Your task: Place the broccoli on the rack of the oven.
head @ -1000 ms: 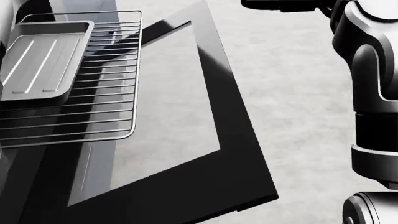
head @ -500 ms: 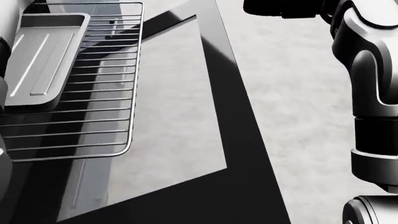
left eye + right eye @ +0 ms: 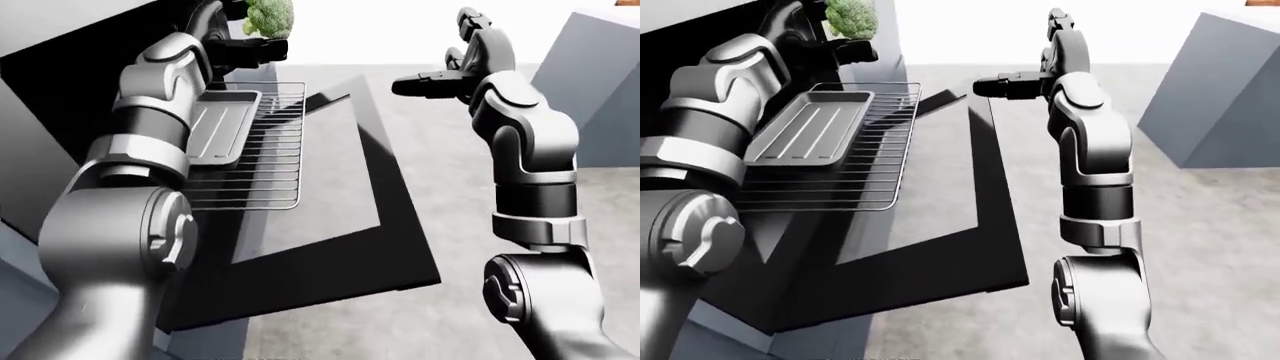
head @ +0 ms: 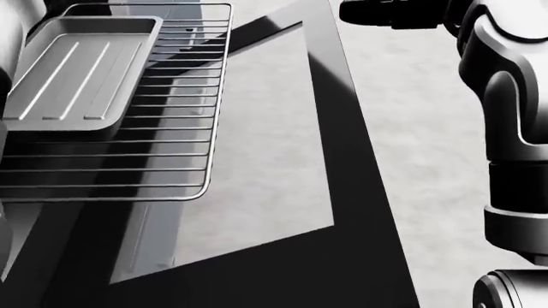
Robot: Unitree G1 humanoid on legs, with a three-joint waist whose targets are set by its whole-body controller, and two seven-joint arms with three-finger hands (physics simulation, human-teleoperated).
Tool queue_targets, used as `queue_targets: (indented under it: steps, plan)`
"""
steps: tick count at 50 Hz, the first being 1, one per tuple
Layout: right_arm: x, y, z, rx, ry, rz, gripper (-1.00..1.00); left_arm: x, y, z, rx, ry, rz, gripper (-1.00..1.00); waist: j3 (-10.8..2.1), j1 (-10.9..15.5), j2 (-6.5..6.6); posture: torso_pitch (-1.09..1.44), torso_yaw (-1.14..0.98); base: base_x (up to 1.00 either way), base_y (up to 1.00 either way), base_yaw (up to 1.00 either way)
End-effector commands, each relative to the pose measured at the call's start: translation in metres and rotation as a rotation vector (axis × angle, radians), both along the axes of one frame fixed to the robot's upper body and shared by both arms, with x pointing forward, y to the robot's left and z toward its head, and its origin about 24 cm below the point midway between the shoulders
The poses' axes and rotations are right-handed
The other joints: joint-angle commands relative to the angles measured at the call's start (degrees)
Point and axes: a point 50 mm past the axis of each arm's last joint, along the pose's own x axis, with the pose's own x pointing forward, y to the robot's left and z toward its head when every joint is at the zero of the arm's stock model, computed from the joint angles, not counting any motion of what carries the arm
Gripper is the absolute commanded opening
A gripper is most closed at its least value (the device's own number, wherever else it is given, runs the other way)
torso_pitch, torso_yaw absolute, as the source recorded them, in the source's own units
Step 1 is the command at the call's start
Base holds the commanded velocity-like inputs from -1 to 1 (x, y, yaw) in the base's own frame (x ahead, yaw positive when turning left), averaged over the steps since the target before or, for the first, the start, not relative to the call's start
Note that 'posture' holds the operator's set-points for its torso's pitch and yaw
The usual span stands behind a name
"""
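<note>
My left hand [image 3: 250, 46] is shut on the green broccoli [image 3: 268, 15], held high above the top end of the pulled-out wire oven rack [image 3: 268, 154]. The same broccoli [image 3: 851, 16] shows at the top left of the right-eye view. A grey baking tray [image 4: 79, 70] lies on the left part of the rack [image 4: 171, 128]. The black oven door [image 4: 342, 212] hangs open below the rack, with a glass pane. My right hand [image 3: 428, 81] hovers shut over the floor to the right of the door, empty.
The dark oven cavity [image 3: 70, 97] lies to the left in the left-eye view. A grey floor [image 3: 450, 150] spreads to the right of the door. A grey cabinet block [image 3: 1220, 90] stands at the right in the right-eye view.
The head view has shifted: the rack and tray now sit further right and slightly higher in the picture. The right arm holds about the same place.
</note>
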Motion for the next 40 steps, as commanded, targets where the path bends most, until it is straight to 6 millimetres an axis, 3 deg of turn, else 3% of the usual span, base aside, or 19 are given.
queue_targets:
  steps: [1,25,40]
  plan:
    - [-0.006,0.002,0.025,-0.007,-0.107,0.007,1.0,-0.007,-0.002,0.036,-0.007,-0.141,-0.008,-0.2,-2.17,0.0,0.03,0.0,0.0,0.0,0.0,0.0]
    - [0.0,0.005,0.01,0.006,-0.093,0.013,1.0,-0.004,0.04,0.01,0.027,-0.067,0.215,-0.16,-3.39,0.2,-0.52,0.0,0.0,0.0,0.0,0.0]
    - [0.001,0.004,0.0,0.013,-0.08,0.014,1.0,-0.005,0.058,-0.004,0.164,-0.017,0.384,-0.15,-3.76,0.2,-0.53,0.0,0.0,0.0,0.0,0.0]
